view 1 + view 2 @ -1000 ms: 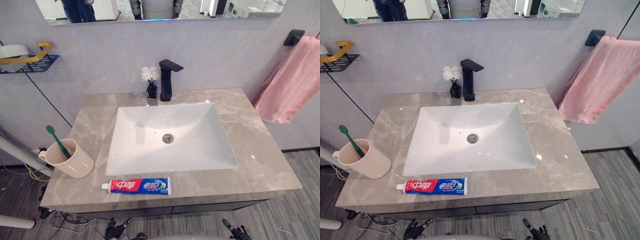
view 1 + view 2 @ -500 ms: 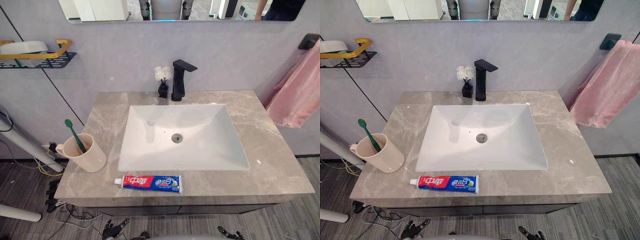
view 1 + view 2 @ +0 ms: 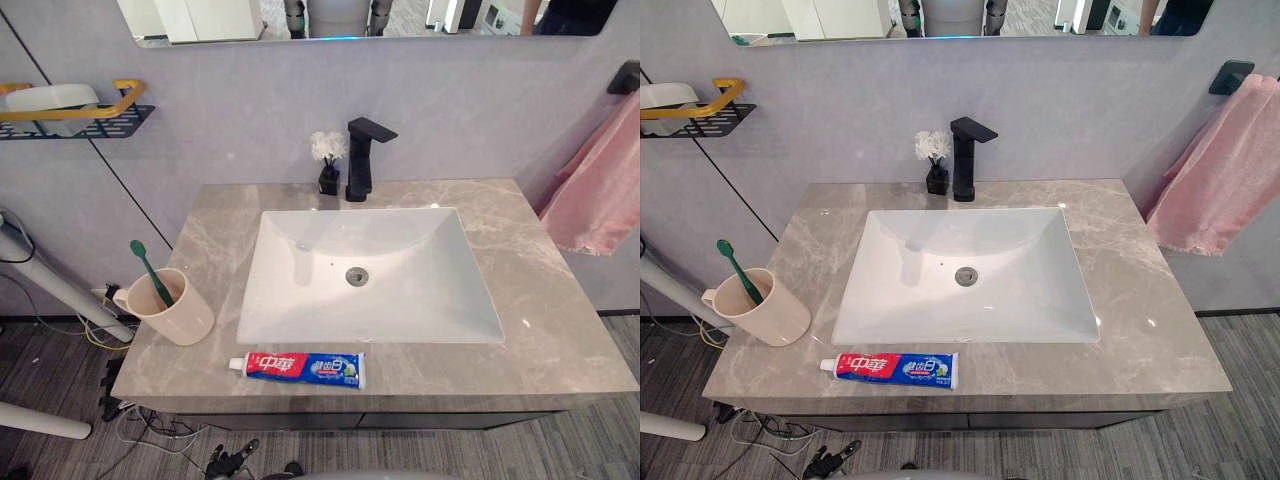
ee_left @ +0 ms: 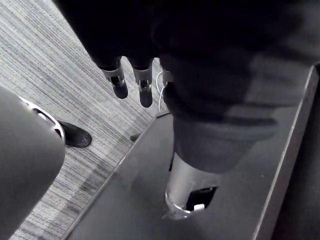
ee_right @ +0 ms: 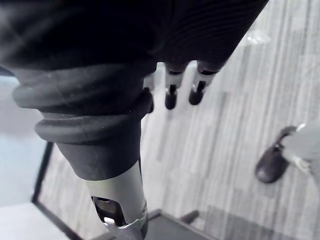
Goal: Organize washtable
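On the table (image 3: 560, 320), the toothpaste (image 3: 300, 368) lies by the front edge near the toothbrush cup (image 3: 175, 315), both unmoved; only the view has shifted. The left hand (image 4: 120, 85) and right hand (image 5: 170, 97) hang loose-fingered and empty, so tidying looks unstarted.

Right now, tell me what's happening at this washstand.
Nothing is being handled yet. The left hand and right hand both hang open, low in front of the counter, holding nothing. On the counter, a toothpaste tube lies along the front edge, and a beige cup with a green toothbrush standing in it sits at the left. A black faucet and a small flower vase stand behind the sink.
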{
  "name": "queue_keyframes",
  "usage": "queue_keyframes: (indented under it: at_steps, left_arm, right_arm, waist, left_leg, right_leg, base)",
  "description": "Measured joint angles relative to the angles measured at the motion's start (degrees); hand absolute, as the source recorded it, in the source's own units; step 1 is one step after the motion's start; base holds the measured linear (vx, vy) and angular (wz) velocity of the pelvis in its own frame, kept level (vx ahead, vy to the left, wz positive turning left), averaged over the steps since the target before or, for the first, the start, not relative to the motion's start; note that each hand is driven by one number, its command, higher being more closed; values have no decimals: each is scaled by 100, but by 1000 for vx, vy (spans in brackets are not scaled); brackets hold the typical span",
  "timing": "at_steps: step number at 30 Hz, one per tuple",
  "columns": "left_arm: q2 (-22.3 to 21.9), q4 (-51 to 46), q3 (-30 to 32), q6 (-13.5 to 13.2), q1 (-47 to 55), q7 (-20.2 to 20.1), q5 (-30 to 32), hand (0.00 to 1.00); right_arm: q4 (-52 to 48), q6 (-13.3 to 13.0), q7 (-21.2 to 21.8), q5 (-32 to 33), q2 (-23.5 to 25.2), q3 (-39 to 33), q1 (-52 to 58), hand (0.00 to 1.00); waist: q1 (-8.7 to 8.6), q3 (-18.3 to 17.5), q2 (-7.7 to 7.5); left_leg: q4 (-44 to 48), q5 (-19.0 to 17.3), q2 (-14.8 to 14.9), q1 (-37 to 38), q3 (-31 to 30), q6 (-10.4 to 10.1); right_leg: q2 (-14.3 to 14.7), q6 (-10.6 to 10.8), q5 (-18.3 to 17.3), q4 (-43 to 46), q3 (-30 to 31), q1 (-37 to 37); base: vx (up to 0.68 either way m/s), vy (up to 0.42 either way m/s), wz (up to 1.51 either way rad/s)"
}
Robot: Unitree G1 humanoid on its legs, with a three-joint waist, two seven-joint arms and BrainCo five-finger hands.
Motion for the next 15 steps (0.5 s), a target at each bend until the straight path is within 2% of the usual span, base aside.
queue_keyframes:
  at_steps: [3,5,8,11,15]
  left_arm:
    - [-6,-11,-5,0,-12,14,3,0]
    - [-34,-49,-23,0,-14,95,9,0]
    - [-38,-128,-73,-1,5,95,65,0]
    - [-52,-252,-164,1,14,89,204,0]
    - [-80,-255,-194,23,11,80,326,0]
  right_arm:
    - [-651,-28,-185,-40,48,-91,10,0]
    - [-1876,-48,-384,-226,118,-88,49,0]
    - [-3177,-137,-623,-590,105,-174,53,0]
    - [-3754,-272,-888,-976,118,-562,51,0]
    - [-4173,-270,-1229,-1209,141,-1209,148,0]
  waist:
    - [-5,34,3]
    - [-49,95,28]
    - [-103,92,16]
    - [-102,103,-15]
    - [-141,100,-16]
  left_leg:
    - [0,-2,21,2,84,-3]
    - [0,-25,72,2,213,2]
    - [1,-51,86,4,313,-6]
    - [1,-56,93,-20,328,-13]
    - [1,-60,106,-26,336,-19]
  right_leg:
    - [9,15,11,6,66,-6]
    - [17,17,32,8,156,-24]
    - [15,19,34,26,245,-84]
    - [-7,20,34,39,249,-104]
    - [-11,21,33,111,243,-114]
  base:
    - [-5,-9,-12]
    - [-44,-13,-21]
    - [-2,0,-16]
    - [13,0,-2]
    - [30,-3,5]
